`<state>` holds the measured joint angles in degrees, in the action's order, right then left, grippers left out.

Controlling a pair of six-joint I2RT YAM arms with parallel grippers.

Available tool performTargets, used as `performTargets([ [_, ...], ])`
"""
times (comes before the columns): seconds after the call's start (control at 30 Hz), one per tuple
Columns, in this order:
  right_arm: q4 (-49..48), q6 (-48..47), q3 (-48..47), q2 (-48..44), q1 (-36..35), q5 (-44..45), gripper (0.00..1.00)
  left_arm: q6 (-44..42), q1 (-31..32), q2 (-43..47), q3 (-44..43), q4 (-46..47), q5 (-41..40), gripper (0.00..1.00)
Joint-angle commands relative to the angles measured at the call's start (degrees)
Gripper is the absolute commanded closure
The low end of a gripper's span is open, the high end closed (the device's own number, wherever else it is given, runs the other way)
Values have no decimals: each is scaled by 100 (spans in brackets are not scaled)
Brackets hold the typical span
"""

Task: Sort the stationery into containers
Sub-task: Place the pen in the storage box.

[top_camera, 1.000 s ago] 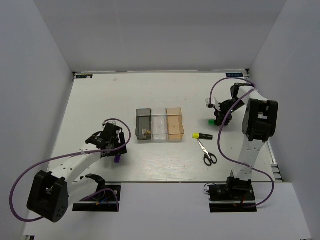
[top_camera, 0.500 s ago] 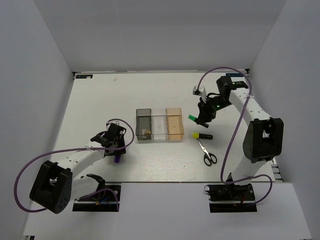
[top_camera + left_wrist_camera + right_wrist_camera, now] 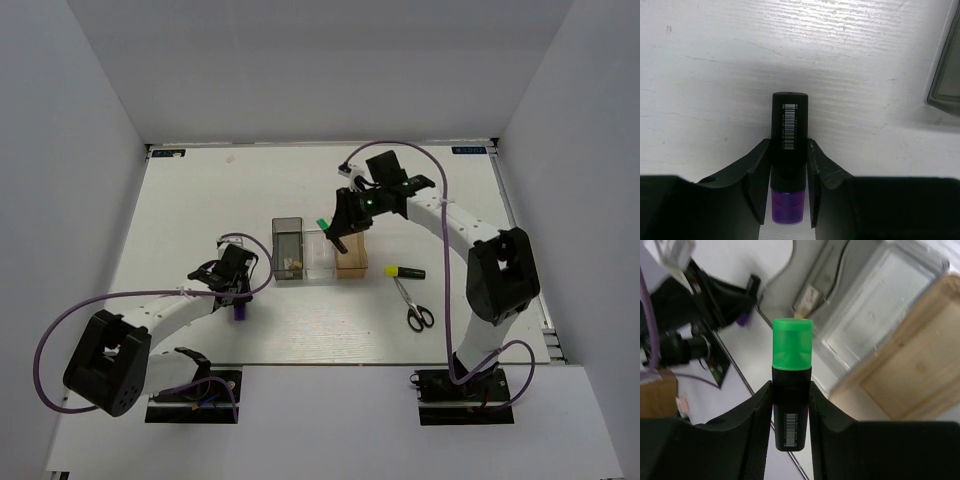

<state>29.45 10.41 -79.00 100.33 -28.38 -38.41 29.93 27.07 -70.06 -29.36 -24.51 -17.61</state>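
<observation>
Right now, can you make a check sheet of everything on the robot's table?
Surface: white table, scuffed.
Job's things: grey bin holds tan bits; nothing seen in clear bin or tan bin; yellow marker and scissors lie right of the bins.
Clutter: nothing seen.
Grippers: left gripper closed round purple marker, which lies on the table; right gripper holds green marker over the bins.
Cables: purple cables, one loop each side.
Surroundings: white walls on three sides.

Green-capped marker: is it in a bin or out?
Out. The right gripper holds the green-capped marker clamped between its jaws, in the air near the clear bin, not inside it.
</observation>
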Motion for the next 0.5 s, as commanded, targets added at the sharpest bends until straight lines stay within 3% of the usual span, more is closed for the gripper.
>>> performTargets([
  [0.0,-581,1568,-563,415,-282,456,100,100,70,-332,344,-256,161,87],
  [0.13,-370,1876,-853,803,-554,1335,100,127,88,-262,352,-343,135,100],
  [0.3,-613,2061,-793,1005,-730,2126,100,118,114,-78,396,-370,152,100],
  [0.47,-862,2052,-696,997,-783,2374,100,144,149,36,449,-405,152,100],
])
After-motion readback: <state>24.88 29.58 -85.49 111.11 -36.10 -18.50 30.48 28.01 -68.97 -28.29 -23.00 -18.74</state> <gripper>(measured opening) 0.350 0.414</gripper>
